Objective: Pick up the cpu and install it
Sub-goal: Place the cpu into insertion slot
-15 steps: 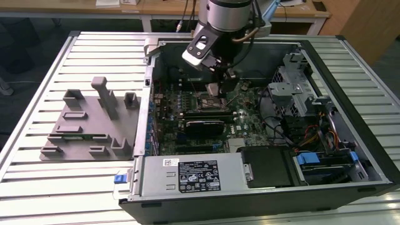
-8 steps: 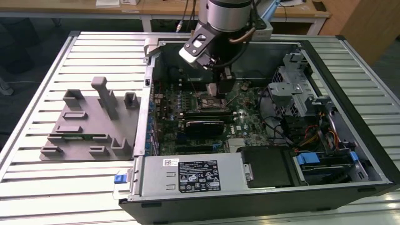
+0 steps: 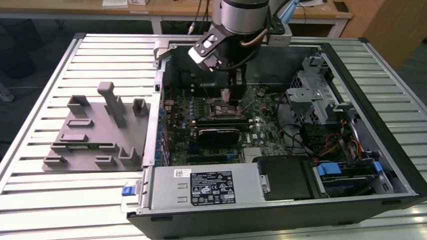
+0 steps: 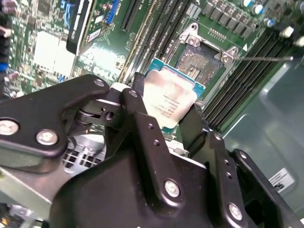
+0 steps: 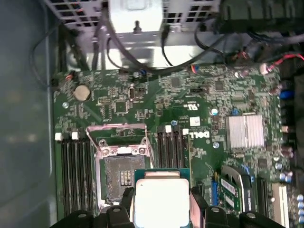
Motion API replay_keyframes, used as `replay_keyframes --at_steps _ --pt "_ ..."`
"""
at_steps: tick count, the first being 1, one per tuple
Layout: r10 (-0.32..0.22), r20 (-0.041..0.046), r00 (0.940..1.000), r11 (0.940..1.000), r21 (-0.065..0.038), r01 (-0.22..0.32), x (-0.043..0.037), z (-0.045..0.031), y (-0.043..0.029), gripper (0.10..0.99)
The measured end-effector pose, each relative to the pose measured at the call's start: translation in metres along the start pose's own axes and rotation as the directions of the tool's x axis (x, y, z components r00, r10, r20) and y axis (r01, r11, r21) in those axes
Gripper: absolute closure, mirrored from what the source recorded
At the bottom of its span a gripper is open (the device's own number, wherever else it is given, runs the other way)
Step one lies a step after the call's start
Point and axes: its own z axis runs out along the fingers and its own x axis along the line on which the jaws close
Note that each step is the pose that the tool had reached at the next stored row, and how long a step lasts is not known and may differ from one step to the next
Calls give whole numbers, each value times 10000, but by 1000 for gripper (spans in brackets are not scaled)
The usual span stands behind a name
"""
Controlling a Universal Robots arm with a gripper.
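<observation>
On the exterior view's left, a grey fixture block (image 3: 93,135) is seen on a slatted table (image 3: 100,55). To its right, the gripper (image 3: 233,90) is held inside an open computer case (image 3: 333,207), above the motherboard (image 3: 263,127). In both wrist views, the cpu (image 4: 168,97) (image 5: 161,202) is clamped between the jaws, just beside the open socket (image 5: 121,173), not yet seated.

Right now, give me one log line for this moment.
gripper: shut on cpu | cpu: held above motherboard near socket, not seated | socket: open, empty
</observation>
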Motion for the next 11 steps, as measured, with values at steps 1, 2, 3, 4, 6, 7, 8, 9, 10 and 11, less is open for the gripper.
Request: replay_keyframes --at_steps 1,2,3,4,6,7,8,9,10,11 --pt "181 4 9998 9998 2 -181 0 2 0 545" --pt "359 8 9994 9994 4 -359 0 5 0 545" --pt "546 11 9985 9985 6 -546 0 9 0 545" --pt "638 16 9980 9980 7 -638 4 13 -2 545" --pt "652 16 9979 9979 6 -652 16 28 -4 545" --pt "652 12 9979 9979 1 -652 22 39 -6 545" --pt "641 4 9979 9979 -7 -641 30 51 -7 545" --pt "608 -2 9982 9982 -15 -608 38 66 -8 545" --pt "553 -4 9985 9985 -23 -553 47 79 -9 545" --pt "482 -7 9988 9988 -35 -482 53 92 -11 545"
